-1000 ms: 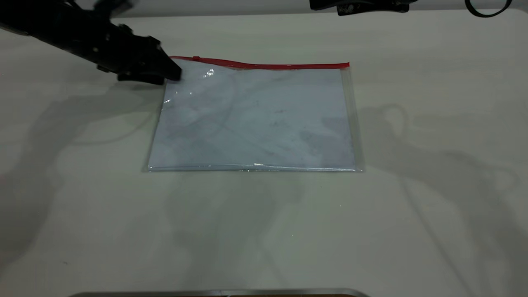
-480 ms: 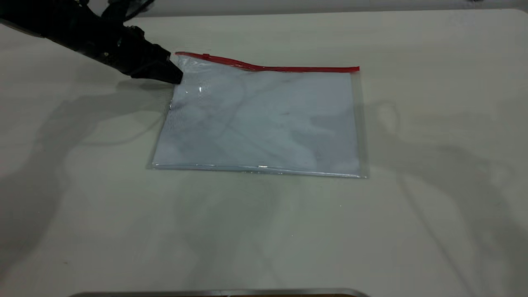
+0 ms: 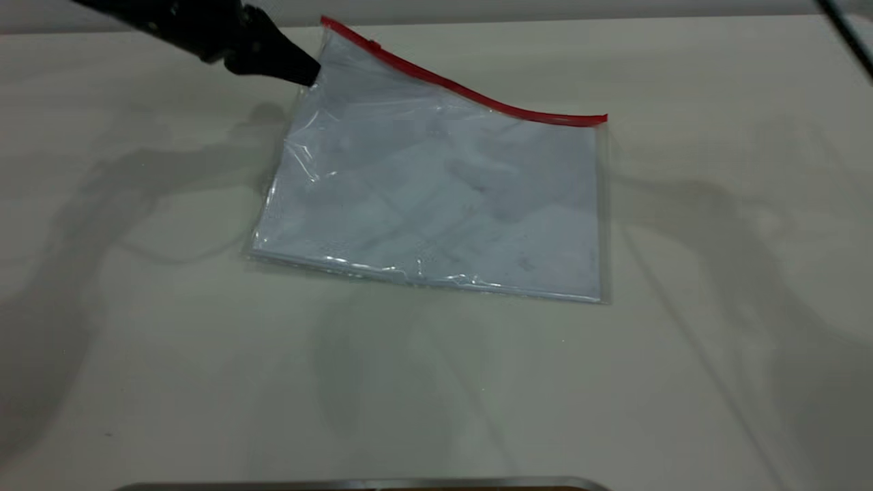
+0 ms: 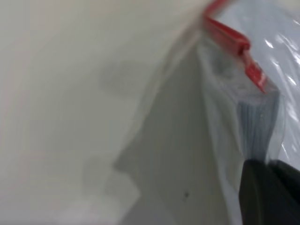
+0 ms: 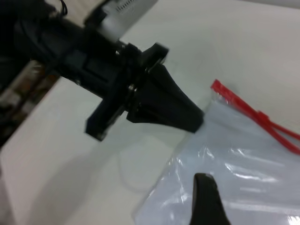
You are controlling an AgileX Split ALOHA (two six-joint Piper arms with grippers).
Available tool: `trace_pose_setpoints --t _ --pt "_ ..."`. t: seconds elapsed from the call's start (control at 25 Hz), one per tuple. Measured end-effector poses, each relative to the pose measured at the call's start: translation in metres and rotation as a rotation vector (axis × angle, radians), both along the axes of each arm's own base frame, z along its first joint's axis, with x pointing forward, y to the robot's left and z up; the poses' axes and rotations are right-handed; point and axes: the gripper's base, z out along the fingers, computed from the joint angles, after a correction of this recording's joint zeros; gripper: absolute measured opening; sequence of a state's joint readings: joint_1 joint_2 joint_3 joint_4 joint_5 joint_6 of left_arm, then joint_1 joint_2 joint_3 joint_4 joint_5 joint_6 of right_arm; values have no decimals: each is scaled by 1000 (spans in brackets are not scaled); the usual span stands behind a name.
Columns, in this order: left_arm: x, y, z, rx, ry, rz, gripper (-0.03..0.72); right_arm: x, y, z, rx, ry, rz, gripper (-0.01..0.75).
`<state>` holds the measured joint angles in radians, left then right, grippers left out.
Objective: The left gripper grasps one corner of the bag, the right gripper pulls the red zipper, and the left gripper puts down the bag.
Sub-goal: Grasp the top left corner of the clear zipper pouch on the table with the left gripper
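Note:
My left gripper (image 3: 310,73) is shut on the far left corner of the bag (image 3: 443,191) and holds that corner up off the table. The rest of the clear pouch slopes down, and its near edge lies on the table. The red zipper (image 3: 464,92) runs down from the raised corner to the right; its slider tab (image 3: 374,46) sits near the held end. In the left wrist view the shut jaws pinch the plastic (image 4: 225,117) below the zipper (image 4: 229,35). My right gripper (image 5: 243,201) hovers over the bag (image 5: 243,159), open, with one fingertip (image 5: 206,197) in view, near the left gripper (image 5: 199,123).
The pale table (image 3: 436,382) stretches all round the bag. A thin black cable (image 3: 849,37) crosses the far right corner. A metal edge (image 3: 361,484) lies along the front of the table.
My left gripper has risen and moved right with the bag's corner in it. The zipper's left end has lifted and the bag has slid a little to the right.

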<state>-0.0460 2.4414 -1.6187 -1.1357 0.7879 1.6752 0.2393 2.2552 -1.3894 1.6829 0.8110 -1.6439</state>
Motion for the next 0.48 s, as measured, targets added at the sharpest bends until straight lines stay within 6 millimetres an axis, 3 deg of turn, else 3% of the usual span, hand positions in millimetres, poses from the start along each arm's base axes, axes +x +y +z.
trace_pose_setpoints --t 0.16,0.48 --pt "-9 6 4 114 -5 -137 12 24 12 -22 73 -9 65 520" --pt "-11 4 2 150 -21 -191 14 55 34 -76 112 -24 133 520"
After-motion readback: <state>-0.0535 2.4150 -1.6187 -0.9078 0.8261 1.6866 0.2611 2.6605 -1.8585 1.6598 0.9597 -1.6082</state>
